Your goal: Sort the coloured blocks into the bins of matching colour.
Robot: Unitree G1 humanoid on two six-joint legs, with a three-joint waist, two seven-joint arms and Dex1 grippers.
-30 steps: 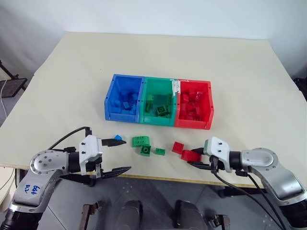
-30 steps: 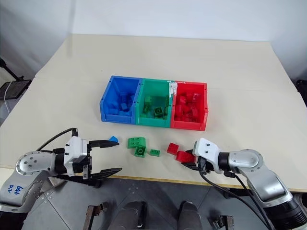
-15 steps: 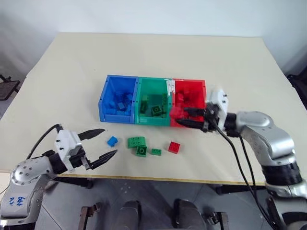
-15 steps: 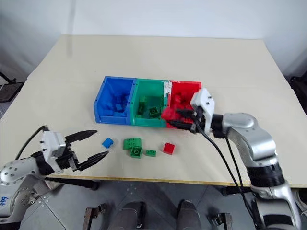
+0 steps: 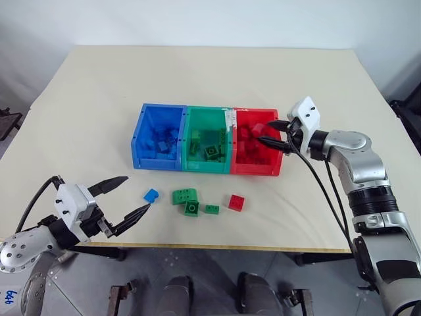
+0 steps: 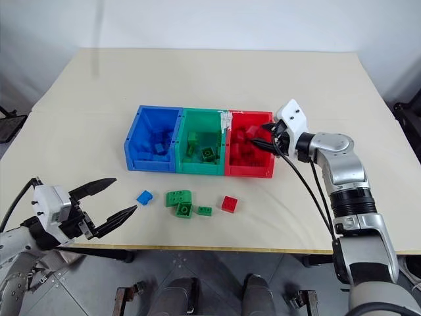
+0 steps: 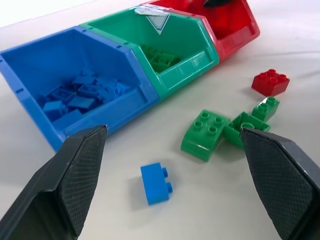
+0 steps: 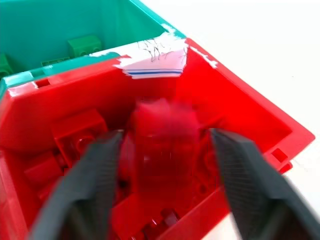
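The three joined bins, blue [image 5: 158,137], green [image 5: 206,139] and red [image 5: 257,143], stand mid-table with blocks inside. My right gripper [image 5: 265,130] hovers over the red bin's right side, open. A blurred red block [image 8: 162,150] sits loose between its fingers [image 8: 102,165], above the red bin [image 8: 240,107]. My left gripper [image 5: 137,191] stands open near the front left, level. In front of it lie a blue block [image 7: 157,183], three green blocks [image 5: 185,195] [image 5: 191,208] [image 5: 212,209] and a red block [image 5: 237,201].
The loose blocks lie in a short row between the bins and the table's front edge [image 5: 217,247]. White tape [image 5: 230,118] marks the rim between the green and red bins. Broad bare tabletop lies behind and beside the bins.
My right gripper rose from the front edge with the red block, travelled to the red bin and opened. My left gripper drew back to the left, staying open.
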